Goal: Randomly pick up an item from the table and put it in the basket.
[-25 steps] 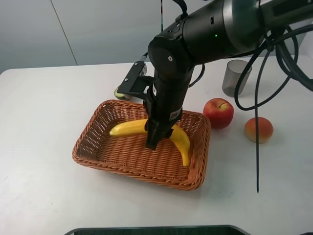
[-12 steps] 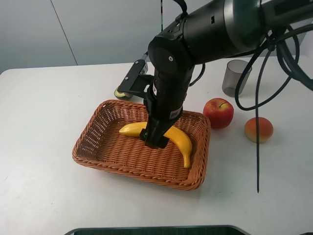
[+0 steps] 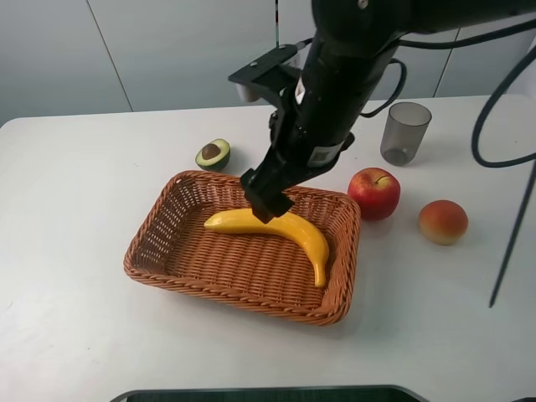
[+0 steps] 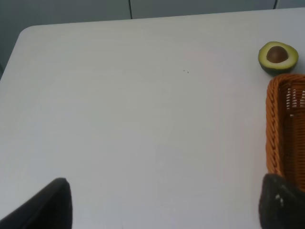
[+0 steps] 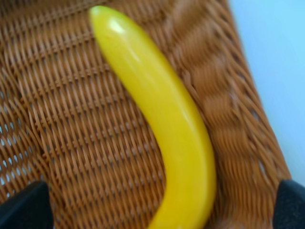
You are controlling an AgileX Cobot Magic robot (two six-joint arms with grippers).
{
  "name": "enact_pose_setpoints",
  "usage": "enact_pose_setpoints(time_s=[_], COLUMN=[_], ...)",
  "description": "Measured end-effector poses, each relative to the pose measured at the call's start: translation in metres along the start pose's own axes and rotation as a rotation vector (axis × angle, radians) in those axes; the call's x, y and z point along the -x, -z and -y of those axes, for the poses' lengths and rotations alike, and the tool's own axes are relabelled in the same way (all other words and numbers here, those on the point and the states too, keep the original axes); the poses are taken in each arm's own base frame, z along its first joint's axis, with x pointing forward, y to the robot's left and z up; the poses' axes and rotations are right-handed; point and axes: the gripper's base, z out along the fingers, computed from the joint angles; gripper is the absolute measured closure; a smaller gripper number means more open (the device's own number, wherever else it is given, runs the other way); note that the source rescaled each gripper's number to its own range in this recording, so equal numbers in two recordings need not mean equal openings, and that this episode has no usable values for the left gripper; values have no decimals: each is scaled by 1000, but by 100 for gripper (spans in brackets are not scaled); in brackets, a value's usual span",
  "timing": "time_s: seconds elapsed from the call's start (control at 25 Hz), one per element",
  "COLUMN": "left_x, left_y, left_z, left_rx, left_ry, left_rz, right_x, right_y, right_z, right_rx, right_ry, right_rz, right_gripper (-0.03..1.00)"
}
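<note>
Around the basket [image 3: 193, 285] on the white worktop [image 3: 75, 193], here's the field: a halved avocado [image 3: 213, 154] just behind the back rim, a red apple [image 3: 373, 193] just off the right side, a round orange-red fruit [image 3: 443, 221] further right, and a grey see-through cup [image 3: 405, 132] behind the apple. The right arm reaches across the middle, and its black bulk hangs over the basket's back edge, hiding part of the rim. Its pincer [image 3: 266, 199] sits just above the banana [image 3: 285, 229], jaws spread wide in the wrist view and gripping nothing. The left pincer [image 4: 164, 205] hovers over bare worktop with one end of the basket and the avocado in its view, jaws also wide apart and empty.

Into the basket now: the banana lies flat on the floor, alone, running from the middle toward the front right corner. The basket is woven wicker, orange-brown, shallow and rectangular, with a braided rim. The banana is smooth, glossy yellow and gently curved.
</note>
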Motion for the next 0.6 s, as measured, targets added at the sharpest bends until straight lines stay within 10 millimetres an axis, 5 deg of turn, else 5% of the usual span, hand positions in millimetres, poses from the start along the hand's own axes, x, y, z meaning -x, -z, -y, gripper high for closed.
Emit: enact_pose_setpoints(time_s=[0.6], left_x=[0], left_y=[0], left_z=[0], left_rx=[0], left_ry=[0], left_rz=[0], right_x=[-126], right_y=[76], right_z=[84], right_rx=[-112], right_ry=[-557], right_rz=[122], right_gripper=[-2])
